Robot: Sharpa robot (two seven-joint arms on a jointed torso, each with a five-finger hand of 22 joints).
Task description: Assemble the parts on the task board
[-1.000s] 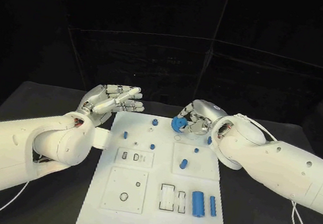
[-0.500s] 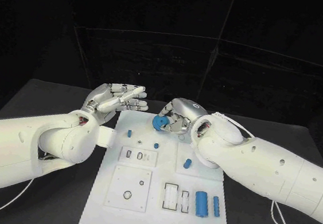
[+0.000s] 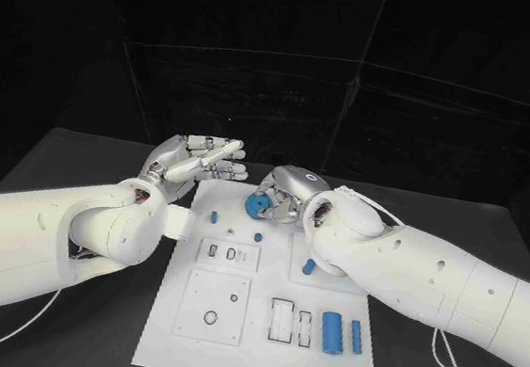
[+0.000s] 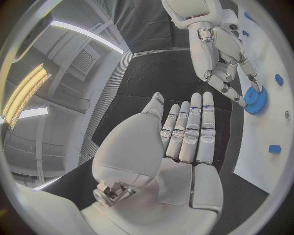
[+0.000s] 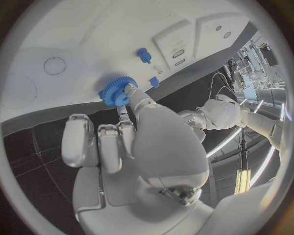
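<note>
The white task board [image 3: 257, 354] lies in the middle of the black table. My right hand [image 3: 291, 192] hovers over the board's far edge and holds a blue gear [image 3: 261, 205] in its fingertips. The gear [image 5: 116, 91] sits close above the white board [image 5: 67, 39] in the right wrist view, and the gear [image 4: 256, 101] hangs under the right hand [image 4: 223, 54] in the left wrist view. My left hand [image 3: 194, 160] is raised high near the board's far left corner, fingers straight and apart, holding nothing; its bare palm [image 4: 183, 147] faces up.
Small blue pegs [image 3: 214, 217] [image 3: 258, 237] [image 3: 309, 267] stand on the board's far half. Two blue cylinders [image 3: 331, 332] [image 3: 354, 337] lie on its near right, beside rectangular slots [image 3: 278, 320]. A plate with a round hole [image 3: 211, 318] sits near left.
My right hand has carried the blue gear leftward along the board's far edge, closer to my left hand. The left hand has hardly moved.
</note>
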